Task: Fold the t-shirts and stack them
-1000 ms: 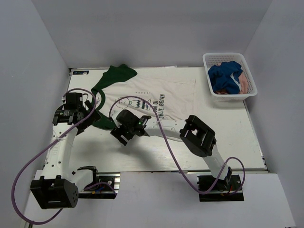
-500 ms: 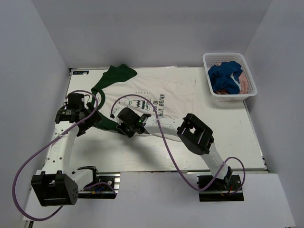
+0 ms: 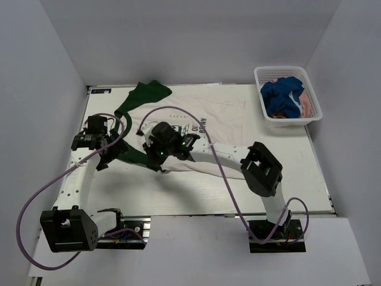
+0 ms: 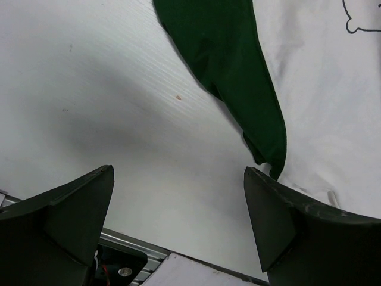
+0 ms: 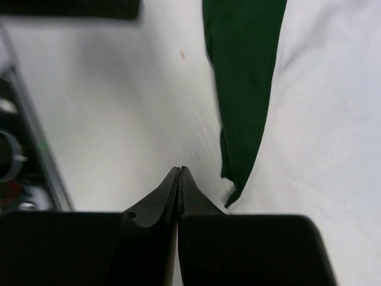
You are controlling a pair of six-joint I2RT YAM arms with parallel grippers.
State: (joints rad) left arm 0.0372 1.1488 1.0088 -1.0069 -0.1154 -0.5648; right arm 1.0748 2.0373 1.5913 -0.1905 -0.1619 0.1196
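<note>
Across the white table [image 3: 238,190], the cream t-shirt [image 3: 220,119] is lying spread flat with its black print facing up. One dark green sleeve [image 3: 130,154] is pointing toward the near right. The blue t-shirt [image 3: 281,98] and the pink t-shirt [image 3: 305,104] are sitting bunched in the white mesh basket [image 3: 280,68] at the far right corner.

The right gripper [image 5: 180,173] is reaching over the shirt's near left corner, just beside the tip of that sleeve. Its jaws are pressing tightly together, and no cloth is showing between them in the wrist view. The left gripper [image 4: 177,173] is hovering over bare table just left of the sleeve, its jaws standing wide apart and holding nothing.

Judging from this, the first fold is only beginning. The main risk is that the right jaws are gripping nothing, so lifting would leave the hem flat on the table. If they are catching only a thin edge, it may slip free or drag the shirt into wrinkles.
</note>
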